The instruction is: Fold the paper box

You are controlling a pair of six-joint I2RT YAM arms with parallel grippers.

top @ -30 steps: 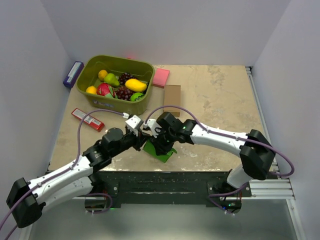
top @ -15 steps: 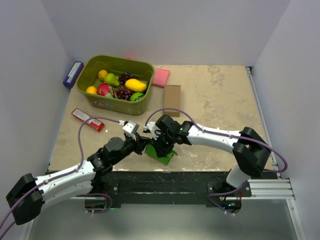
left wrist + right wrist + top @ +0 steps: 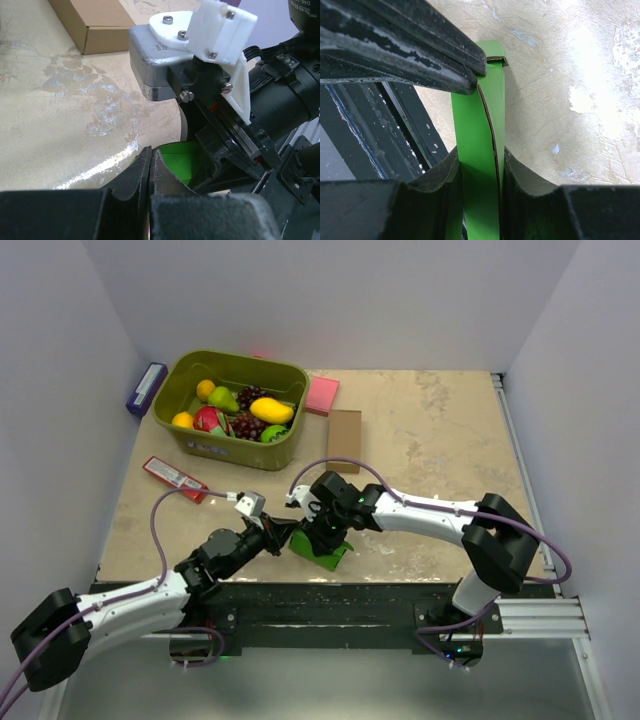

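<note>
The left arm has pulled back toward the near edge of the table (image 3: pixel 440 430), its wrist now lower and further left than a second ago, while the right arm has barely shifted and the paper box (image 3: pixel 324 550) sits a touch nearer the front edge with it. The left gripper (image 3: pixel 284 537) is clenched tight with nothing between its fingers (image 3: pixel 142 172); in its own wrist view the green card (image 3: pixel 182 159) lies just past the tips. In the right wrist view those dark tips meet the far end of the folded card. The right gripper (image 3: pixel 479 167) grasps the paper box (image 3: pixel 479 130), one finger pressed on each side of the narrow folded green strip, which stands on edge between them. Its layers part slightly along one seam. The box is at the middle of the table's front edge, between the two grippers. It is well apart from the green bin (image 3: pixel 262 452) of fruit, the brown box (image 3: pixel 344 438), the pink pad (image 3: pixel 322 395) and the red packet (image 3: pixel 175 478) further back.
</note>
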